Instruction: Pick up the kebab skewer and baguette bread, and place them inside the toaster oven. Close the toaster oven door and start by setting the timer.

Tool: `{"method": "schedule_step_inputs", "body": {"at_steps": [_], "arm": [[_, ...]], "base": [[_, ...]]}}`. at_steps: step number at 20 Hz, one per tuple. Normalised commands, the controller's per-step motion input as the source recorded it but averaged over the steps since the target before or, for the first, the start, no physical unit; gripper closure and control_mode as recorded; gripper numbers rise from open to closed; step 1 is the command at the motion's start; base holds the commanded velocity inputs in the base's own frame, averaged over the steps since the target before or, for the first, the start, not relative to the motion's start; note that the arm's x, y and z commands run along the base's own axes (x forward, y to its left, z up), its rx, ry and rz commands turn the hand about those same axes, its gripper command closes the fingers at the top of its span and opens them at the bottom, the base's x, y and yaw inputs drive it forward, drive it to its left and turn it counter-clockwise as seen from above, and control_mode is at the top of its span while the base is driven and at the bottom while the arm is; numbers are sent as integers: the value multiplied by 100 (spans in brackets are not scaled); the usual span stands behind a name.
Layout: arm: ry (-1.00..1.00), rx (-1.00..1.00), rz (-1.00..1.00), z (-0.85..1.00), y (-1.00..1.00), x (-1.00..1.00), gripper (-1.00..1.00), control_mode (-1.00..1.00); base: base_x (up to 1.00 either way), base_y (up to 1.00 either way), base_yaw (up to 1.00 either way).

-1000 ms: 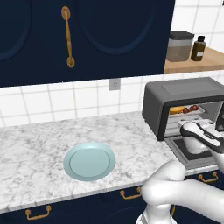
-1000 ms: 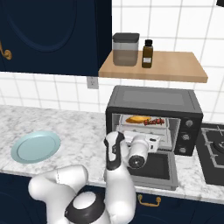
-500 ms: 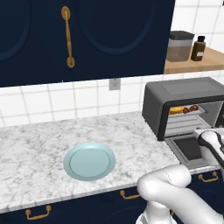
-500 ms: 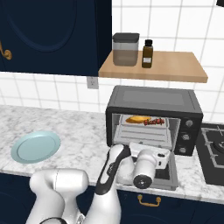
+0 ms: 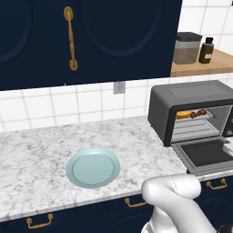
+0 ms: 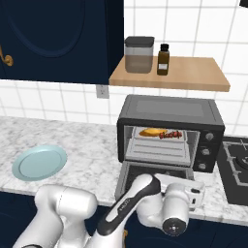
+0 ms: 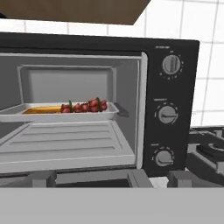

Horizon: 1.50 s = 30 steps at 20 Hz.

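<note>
The toaster oven [image 6: 169, 112] stands on the counter with its door [image 5: 205, 154] folded down flat. On the tray rack inside lie the baguette bread [image 7: 41, 109] and, just right of it, the kebab skewer [image 7: 85, 106]; both also show as baguette [image 6: 152, 131] and skewer [image 6: 170, 134]. My gripper [image 6: 188, 190] hangs low at the door's front edge, facing into the oven, with nothing in it. Its fingertips are spread wide apart, so it is open. Three knobs, top [image 7: 171, 64], middle [image 7: 167, 114] and bottom [image 7: 163, 156], sit on the oven's right panel.
A pale blue plate [image 5: 93, 167] lies bare on the marble counter at left. Above the oven, a wooden shelf [image 6: 203, 77] carries a grey-lidded canister [image 6: 139, 54] and a dark bottle [image 6: 163, 59]. A stove [image 6: 237, 167] borders the oven's right side.
The arm has drawn back from in front of the oven opening to the front edge of the open door, and its hand has almost left the left base view.
</note>
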Motion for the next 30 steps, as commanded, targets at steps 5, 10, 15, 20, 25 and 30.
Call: {"method": "schedule_step_inputs", "body": {"at_steps": [5, 10, 15, 20, 25, 30], "arm": [[3, 0, 0, 0, -44, -75, -100, -100], [6, -2, 0, 0, -35, -70, -100, -100], [3, -2, 5, -6, -8, -43, -100, -100], [2, -2, 9, -24, 0, -17, -100, -100], [4, -3, 6, -25, 2, -15, -100, -100], [3, -1, 0, -10, 18, 0, -100, -100]], "base": [[0, 0, 0], [0, 0, 0], [0, 0, 0], [0, 0, 0], [0, 0, 0], [0, 0, 0]]}}
